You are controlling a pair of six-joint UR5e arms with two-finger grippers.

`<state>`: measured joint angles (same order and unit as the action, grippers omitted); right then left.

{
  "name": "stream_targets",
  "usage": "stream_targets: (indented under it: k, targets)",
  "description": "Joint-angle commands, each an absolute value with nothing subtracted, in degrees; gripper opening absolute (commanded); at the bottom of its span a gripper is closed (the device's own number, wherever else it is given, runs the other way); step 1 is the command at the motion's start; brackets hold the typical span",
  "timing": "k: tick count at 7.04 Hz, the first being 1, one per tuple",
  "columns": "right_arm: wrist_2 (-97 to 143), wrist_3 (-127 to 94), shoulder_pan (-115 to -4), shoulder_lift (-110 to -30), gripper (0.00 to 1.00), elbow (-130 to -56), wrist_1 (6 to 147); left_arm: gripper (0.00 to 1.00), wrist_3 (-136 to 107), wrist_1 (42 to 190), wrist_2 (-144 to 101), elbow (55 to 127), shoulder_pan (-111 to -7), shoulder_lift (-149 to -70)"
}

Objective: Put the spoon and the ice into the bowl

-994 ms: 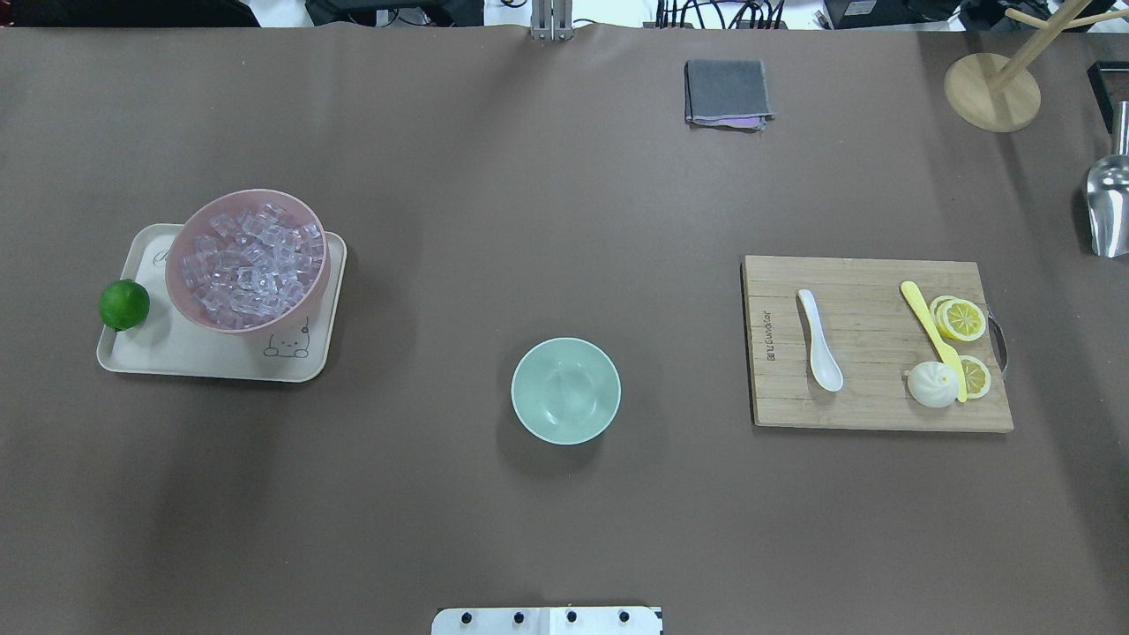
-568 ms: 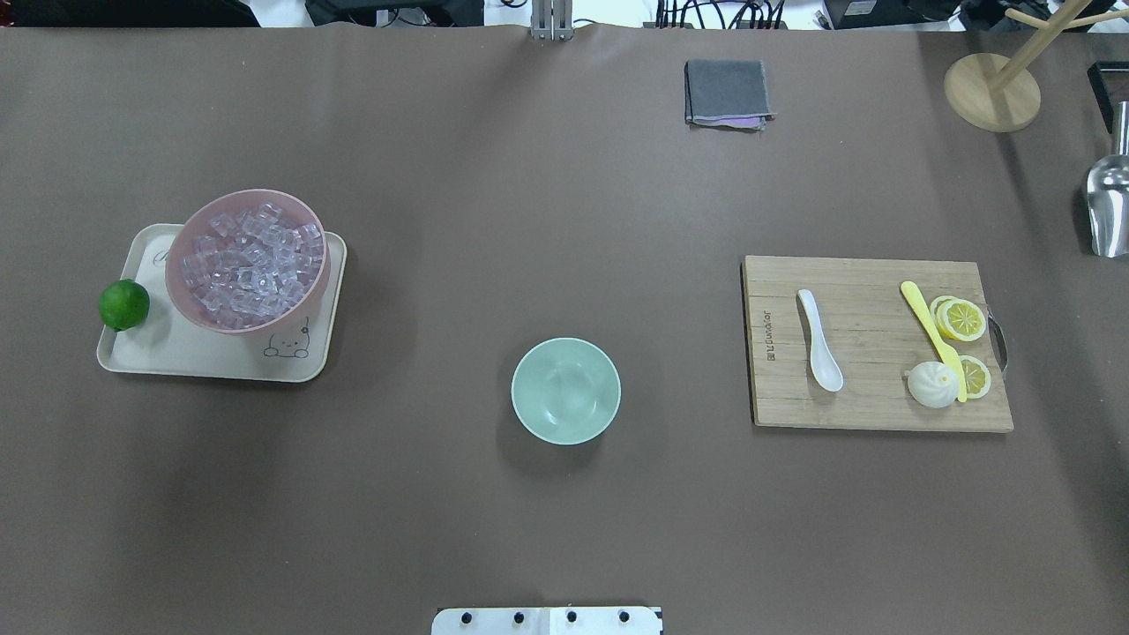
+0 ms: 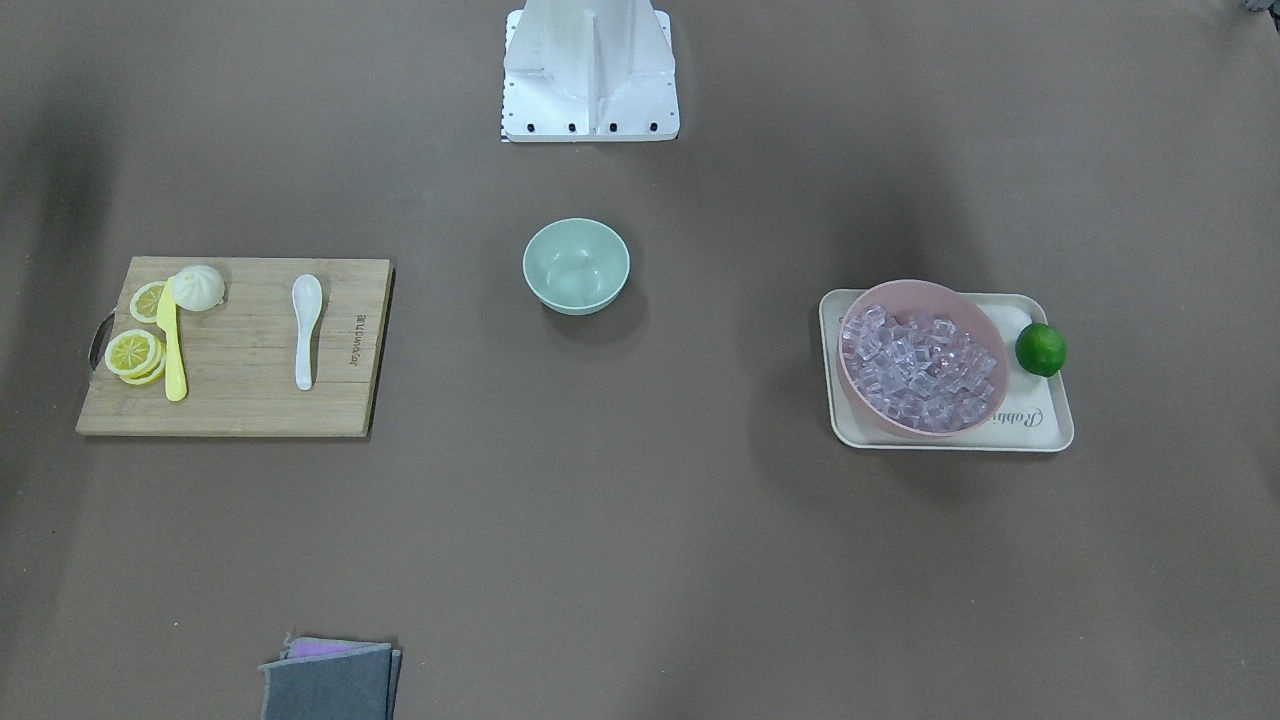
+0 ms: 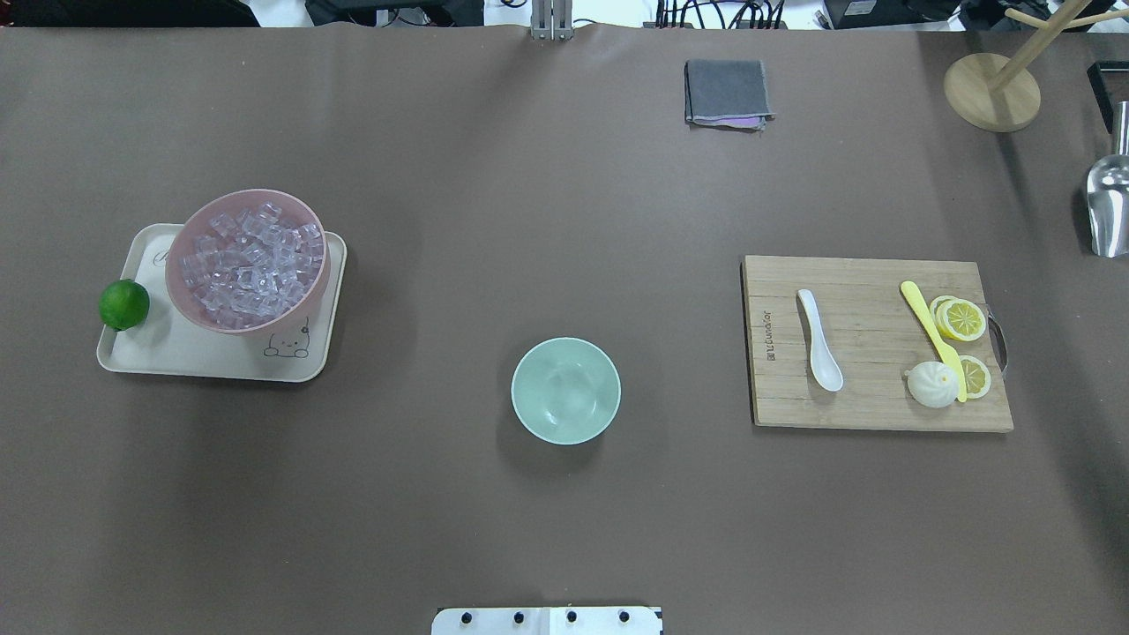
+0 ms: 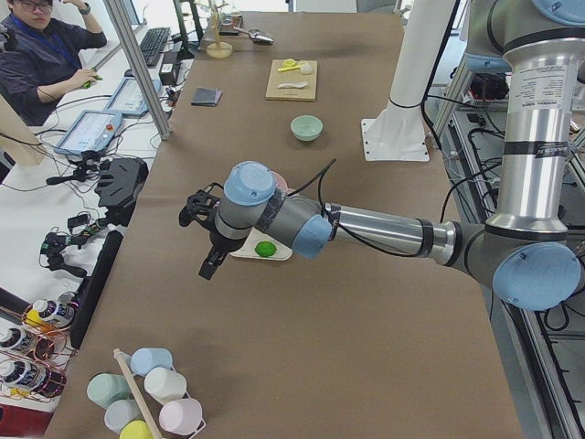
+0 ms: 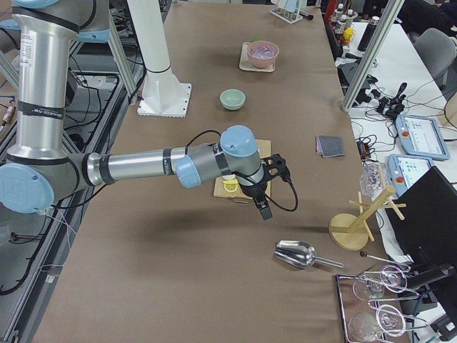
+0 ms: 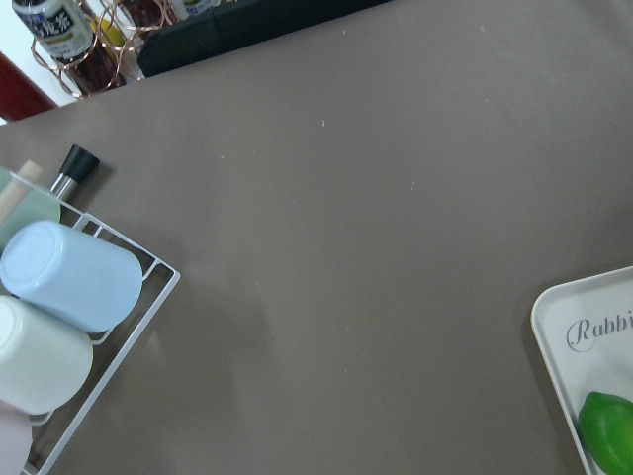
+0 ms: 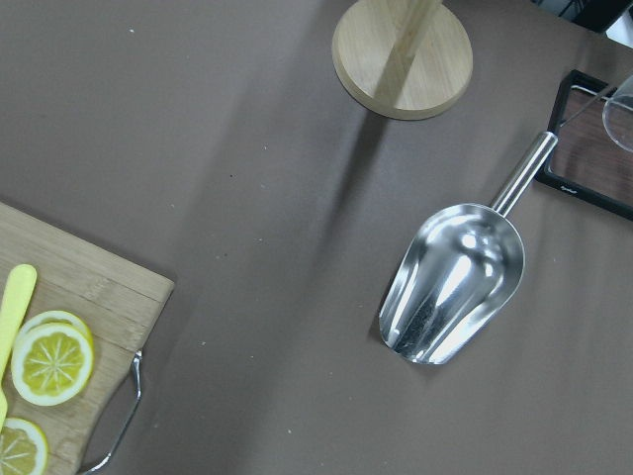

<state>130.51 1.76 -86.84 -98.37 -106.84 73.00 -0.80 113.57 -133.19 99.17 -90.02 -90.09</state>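
Observation:
The white spoon (image 4: pixel 819 340) lies on the wooden cutting board (image 4: pixel 869 406), also in the front-facing view (image 3: pixel 305 328). The ice (image 4: pixel 251 263) is a heap of clear cubes in the pink bowl (image 4: pixel 189 238) on a cream tray (image 4: pixel 176 353). The mint-green bowl (image 4: pixel 565 390) stands empty at the table's middle (image 3: pixel 576 264). Neither gripper shows in the overhead or front-facing view. The left gripper (image 5: pixel 208 265) hangs above the table beyond the tray's end. The right gripper (image 6: pixel 264 210) hangs beyond the board's outer end. I cannot tell whether either is open or shut.
A lime (image 4: pixel 123 304) sits on the tray's left edge. The board also holds a yellow knife (image 4: pixel 931 337), lemon slices (image 4: pixel 960 319) and a white bun (image 4: pixel 932 385). A metal scoop (image 8: pixel 455 287), a wooden stand (image 4: pixel 991 92) and a grey cloth (image 4: pixel 727 93) lie farther out. A cup rack (image 7: pixel 69 317) is near the left gripper.

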Motion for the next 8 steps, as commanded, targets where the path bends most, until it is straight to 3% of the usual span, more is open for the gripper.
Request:
stream_targets:
  k: [1, 3, 8]
  targets:
    - [132.0, -8.6, -83.1, -98.1, 1.00, -107.7, 70.0, 0.98, -7.8, 119.8, -133.2, 101.2, -83.1, -90.6]
    - [131.0, -20.9, -77.4, -97.7, 1.00, -107.9, 62.4, 0.99, -21.0, 132.3, -132.2, 101.6, -74.1, -90.7]
    - [122.0, -34.6, -67.0, -97.4, 1.00, -112.1, 62.3, 0.97, -30.7, 132.5, -114.7, 106.6, -55.1, -92.0]
